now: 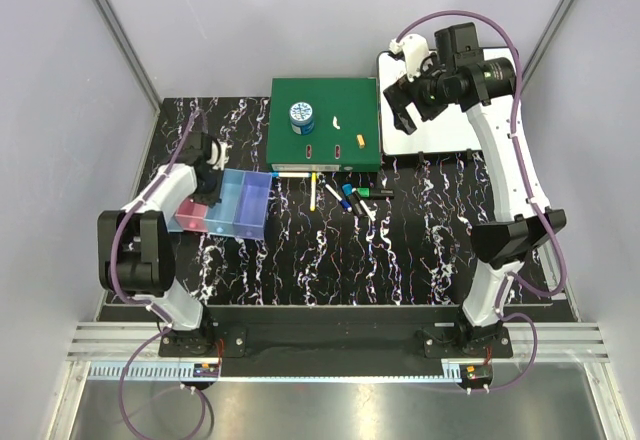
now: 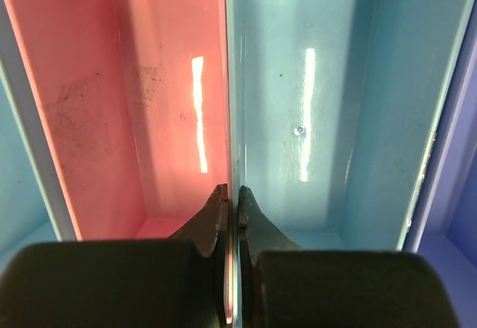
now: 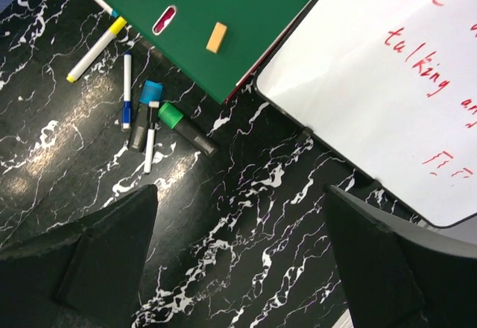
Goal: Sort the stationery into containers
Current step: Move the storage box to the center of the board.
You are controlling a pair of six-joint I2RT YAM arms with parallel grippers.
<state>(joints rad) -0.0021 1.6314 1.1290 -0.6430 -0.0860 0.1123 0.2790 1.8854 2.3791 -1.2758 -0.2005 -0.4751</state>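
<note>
Stationery [image 1: 350, 198] just off the near edge of the green binder [image 1: 325, 125], axes mixed, nearer the parted right jaws; left jaws clamped on a divider of the containers [image 2: 229, 82].

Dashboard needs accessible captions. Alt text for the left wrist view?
Left gripper clamped on the dividing wall between the pink bin and a light blue bin, camera looking down into both. Nothing shows inside the visible part of either bin; a purple-blue bin edges in at right.
</note>
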